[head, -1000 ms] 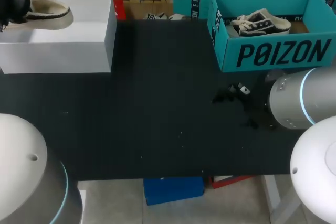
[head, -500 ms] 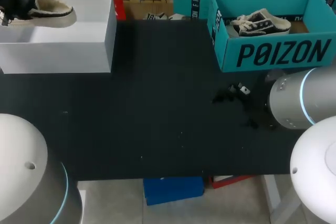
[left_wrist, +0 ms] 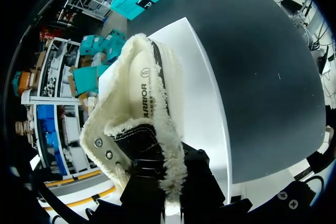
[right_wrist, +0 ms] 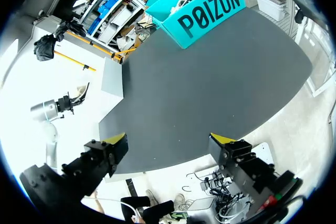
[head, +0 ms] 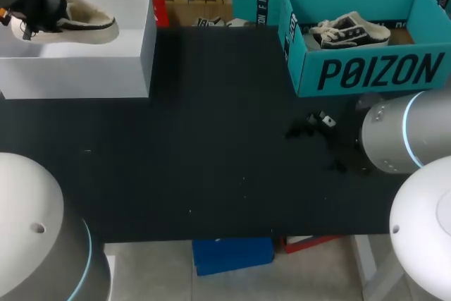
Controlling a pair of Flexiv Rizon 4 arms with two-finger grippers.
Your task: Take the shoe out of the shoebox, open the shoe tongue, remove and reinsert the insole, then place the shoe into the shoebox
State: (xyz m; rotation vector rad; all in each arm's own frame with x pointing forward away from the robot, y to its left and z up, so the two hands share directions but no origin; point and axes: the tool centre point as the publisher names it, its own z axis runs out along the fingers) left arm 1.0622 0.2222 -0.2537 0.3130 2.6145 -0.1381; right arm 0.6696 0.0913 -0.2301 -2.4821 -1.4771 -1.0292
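A cream, fleece-lined shoe [head: 88,22] hangs just over the top of the white block [head: 84,68] at the far left. My left gripper [head: 48,10] is shut on its fleecy collar. In the left wrist view the shoe [left_wrist: 139,103] points away from the gripper [left_wrist: 169,179], its insole showing inside and its black tongue close to the fingers. The teal shoebox [head: 373,72] stands open at the far right with a black-and-white sneaker [head: 350,31] in it. My right gripper [right_wrist: 168,140] stands open over the table's near right part with nothing between its fingers, the shoebox [right_wrist: 210,17] far ahead.
My right arm [head: 402,132] comes in low at the right, just in front of the shoebox. The black table top [head: 211,146] lies bare between the white block and the shoebox. In the right wrist view the white block [right_wrist: 111,80] stands at the table's left side.
My left gripper has carried the cream shoe to the right, further over the white block. The right arm has not moved.
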